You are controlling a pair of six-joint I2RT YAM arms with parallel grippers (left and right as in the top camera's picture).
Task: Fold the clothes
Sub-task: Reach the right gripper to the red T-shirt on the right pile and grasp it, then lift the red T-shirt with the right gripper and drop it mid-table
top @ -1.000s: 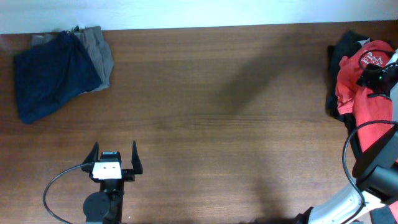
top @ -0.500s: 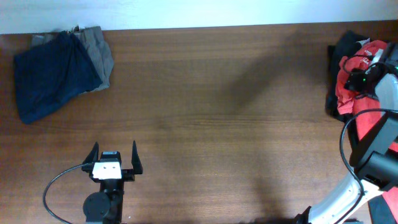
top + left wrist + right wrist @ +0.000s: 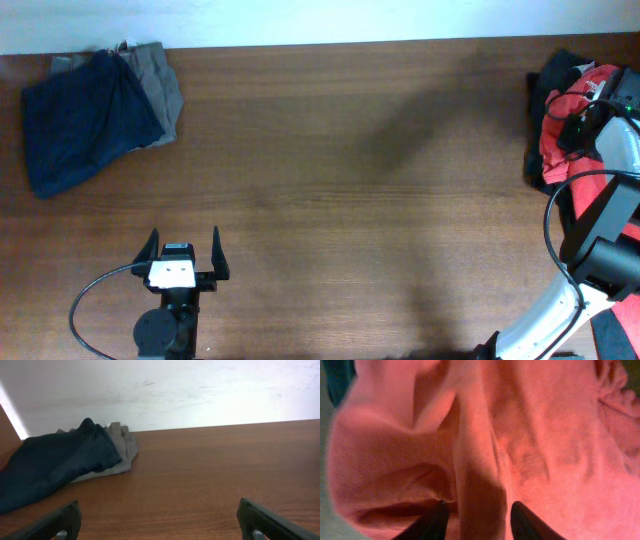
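Orange-red soft T-shirt [image 3: 555,140]: lies crumpled at right edge, unfolded, right gripper [image 3: 480,510] closing on it; left gripper [image 3: 184,240] spread.

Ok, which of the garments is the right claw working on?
The orange-red T-shirt on the right: the right claw is closing on a fold of it. The navy garment and grey garment lie far left, untouched.

— What fills the view?
— The shirt [image 3: 535,435], orange-red, creased and very close.
— And the gripper [image 3: 479,521]?
— Its two dark fingers [image 3: 434,521] show at the bottom edge. An upright fold of the shirt stands between them.
— Anything else?
— A teal patch [image 3: 337,375] in the top left corner, too blurred to identify.
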